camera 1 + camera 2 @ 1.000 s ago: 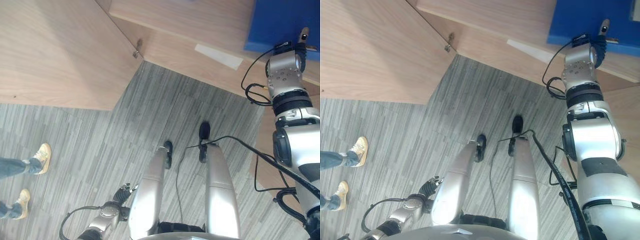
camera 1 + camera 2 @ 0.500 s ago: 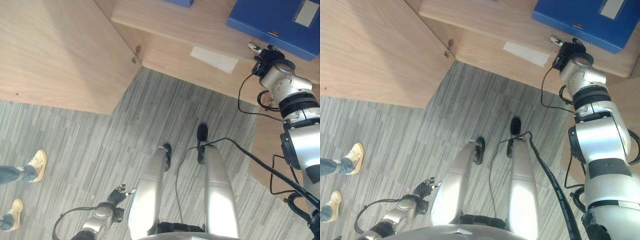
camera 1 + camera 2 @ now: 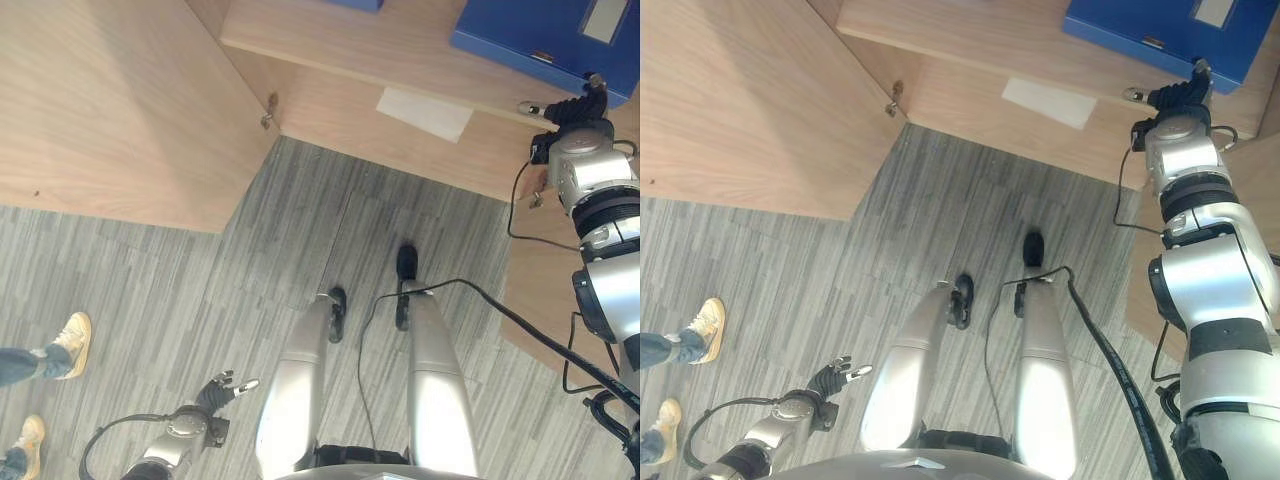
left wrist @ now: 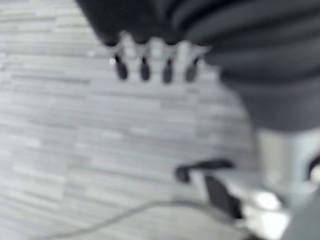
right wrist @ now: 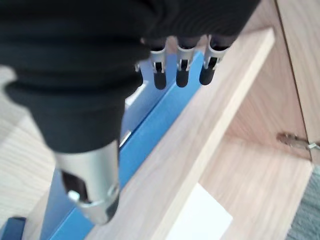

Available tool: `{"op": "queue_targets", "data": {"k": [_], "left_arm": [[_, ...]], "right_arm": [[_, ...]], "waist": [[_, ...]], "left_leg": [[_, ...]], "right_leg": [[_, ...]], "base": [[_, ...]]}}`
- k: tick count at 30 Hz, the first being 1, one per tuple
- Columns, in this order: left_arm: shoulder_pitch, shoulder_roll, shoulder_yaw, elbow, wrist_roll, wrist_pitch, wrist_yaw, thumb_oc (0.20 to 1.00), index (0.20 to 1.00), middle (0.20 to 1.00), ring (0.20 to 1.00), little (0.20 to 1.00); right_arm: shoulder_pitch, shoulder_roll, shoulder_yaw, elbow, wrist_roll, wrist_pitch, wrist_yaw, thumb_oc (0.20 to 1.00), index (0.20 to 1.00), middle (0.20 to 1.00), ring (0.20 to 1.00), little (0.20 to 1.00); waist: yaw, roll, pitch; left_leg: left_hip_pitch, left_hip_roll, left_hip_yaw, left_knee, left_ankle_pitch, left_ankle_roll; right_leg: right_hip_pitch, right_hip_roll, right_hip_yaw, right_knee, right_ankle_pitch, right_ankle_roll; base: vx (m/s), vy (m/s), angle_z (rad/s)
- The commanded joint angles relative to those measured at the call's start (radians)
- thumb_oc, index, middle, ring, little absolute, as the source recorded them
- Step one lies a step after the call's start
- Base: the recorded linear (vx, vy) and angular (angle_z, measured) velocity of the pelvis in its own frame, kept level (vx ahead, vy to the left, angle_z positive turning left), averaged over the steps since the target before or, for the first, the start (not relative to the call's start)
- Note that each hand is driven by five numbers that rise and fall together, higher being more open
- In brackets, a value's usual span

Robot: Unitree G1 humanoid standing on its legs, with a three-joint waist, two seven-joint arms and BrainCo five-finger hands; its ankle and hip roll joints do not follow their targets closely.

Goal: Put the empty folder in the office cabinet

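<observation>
From the left eye view, the floor point(image 3: 200, 290) is grey wood-look planking, and a light oak cabinet stands ahead with its door point(image 3: 110, 110) swung open on the robot's left. The flat blue folder point(image 3: 540, 35) lies on the cabinet's wooden shelf point(image 3: 370, 45), just beyond the right hand point(image 3: 575, 105), which is raised to the shelf's front edge with its fingers pointing at the folder. A white rectangular paper label point(image 3: 425, 113) sits on the board below the shelf, off to the left of that hand; nothing on it can be read. The left hand point(image 3: 222, 388) hangs low over the floor, fingers loosely spread and empty. A person's tan shoes point(image 3: 75, 338) stand on the floor well out to its left.

In the right eye view, a pale label patch point(image 3: 1212, 12) shows on the folder's cover, with no legible writing.

In the left wrist view, the left hand's fingers point(image 4: 145, 70) hang straight over the grey planks, holding nothing.

In the right wrist view, the right hand's fingers point(image 5: 182, 75) are straight and relaxed, their dark tips just short of the folder's blue edge, gripping nothing. A metal hinge point(image 5: 295, 141) is fixed to the cabinet wall beyond.
</observation>
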Motion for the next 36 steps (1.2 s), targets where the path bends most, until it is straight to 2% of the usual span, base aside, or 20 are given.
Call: {"op": "queue_targets", "data": {"k": [1,4,10,11,12,17,22,26,32,36], "left_arm": [[0.096,0.046,0.01,-0.036,-0.035,0.032,0.017,1.0,1.0,1.0,1.0,1.0],[0.097,0.056,0.021,-0.038,-0.022,0.043,0.01,1.0,1.0,1.0,1.0,1.0],[0.103,0.07,0.029,-0.038,-0.021,0.029,0.002,1.0,1.0,1.0,1.0,1.0],[0.102,0.073,0.026,-0.043,-0.026,0.032,0.002,1.0,1.0,1.0,1.0,1.0],[0.104,0.078,0.026,-0.05,-0.03,0.035,0.002,1.0,1.0,1.0,1.0,1.0],[0.111,0.095,0.036,-0.063,-0.028,0.035,-0.022,1.0,1.0,1.0,1.0,1.0],[0.127,0.095,0.043,-0.067,-0.016,0.022,-0.033,1.0,1.0,1.0,1.0,1.0],[0.136,0.095,0.038,-0.082,-0.009,0.02,-0.027,1.0,1.0,1.0,1.0,1.0],[0.138,0.098,0.039,-0.095,-0.01,0.03,-0.015,1.0,1.0,1.0,1.0,1.0],[0.135,0.097,0.041,-0.09,-0.024,0.034,0.002,1.0,1.0,1.0,1.0,1.0]], "right_arm": [[0.016,-0.106,0.044,-0.035,-0.075,-0.074,-0.015,1.0,1.0,1.0,1.0,1.0],[-0.006,-0.133,0.097,-0.028,-0.243,-0.083,0.002,1.0,1.0,1.0,1.0,1.0],[-0.027,-0.187,0.193,-0.018,-0.244,-0.08,0.073,1.0,1.0,1.0,1.0,1.0],[-0.029,-0.191,0.198,-0.016,-0.252,-0.079,0.091,0.533,0.533,0.533,0.533,0.533],[-0.032,-0.201,0.208,-0.013,-0.278,-0.081,0.09,0.2,0.2,0.2,0.2,0.2],[-0.048,-0.234,0.247,-0.007,-0.277,-0.093,0.076,0.2,0.2,0.2,0.2,0.2],[-0.042,-0.242,0.229,0.003,-0.269,-0.096,-0.014,0.2,0.2,0.2,0.2,0.2],[-0.026,-0.245,0.212,0.008,-0.293,-0.099,-0.041,0.2,0.2,0.2,0.2,0.2],[-0.015,-0.25,0.211,0.024,-0.329,-0.062,-0.006,0.2,0.2,0.2,0.2,0.2],[-0.033,-0.247,0.231,0.039,-0.329,-0.066,-0.003,0.2,0.2,0.2,0.2,0.2]], "waist": [[0.032,-0.007,-0.038],[0.038,-0.008,-0.038],[0.04,-0.007,-0.038],[0.04,-0.006,-0.038],[0.04,-0.004,-0.038],[0.044,0.004,-0.038],[0.047,0.01,-0.038],[0.048,0.014,-0.038],[0.047,0.014,-0.038],[0.05,0.017,-0.038]], "left_leg": [[0.004,-0.023,0.022,0.092,0.017,0.03],[-0.008,-0.024,0.023,0.097,0.02,0.03],[-0.042,-0.022,0.018,0.123,0.018,0.031],[-0.046,-0.022,0.017,0.124,0.018,0.03],[-0.052,-0.023,0.015,0.124,0.017,0.03],[-0.077,-0.023,0.012,0.125,0.025,0.028],[-0.104,-0.022,0.009,0.136,0.029,0.028],[-0.112,-0.027,0.007,0.131,0.034,0.029],[-0.124,-0.026,0.012,0.16,0.027,0.033],[-0.148,-0.02,0.019,0.179,0.013,0.041]], "right_leg": [[0.088,0.016,-0.05,0.072,-0.16,-0.043],[0.086,0.012,-0.059,0.067,-0.16,-0.045],[0.061,0.014,-0.065,0.105,-0.184,-0.058],[0.057,0.015,-0.065,0.112,-0.188,-0.06],[0.053,0.015,-0.065,0.118,-0.192,-0.062],[0.029,0.014,-0.072,0.145,-0.206,-0.072],[0.007,0.014,-0.08,0.171,-0.222,-0.082],[0.002,0.017,-0.079,0.171,-0.222,-0.083],[-0.011,0.013,-0.083,0.171,-0.216,-0.076],[-0.038,0.007,-0.09,0.188,-0.217,-0.076]], "base": [[0.0,0.005,-0.03],[0.01,-0.022,-0.07],[0.07,-0.047,0.03],[0.07,-0.02,0.06],[0.08,-0.024,0.13],[0.06,-0.018,0.06],[0.04,-0.003,0.03],[0.0,0.0,0.0],[0.0,0.0,0.0],[0.01,-0.006,0.0]]}}
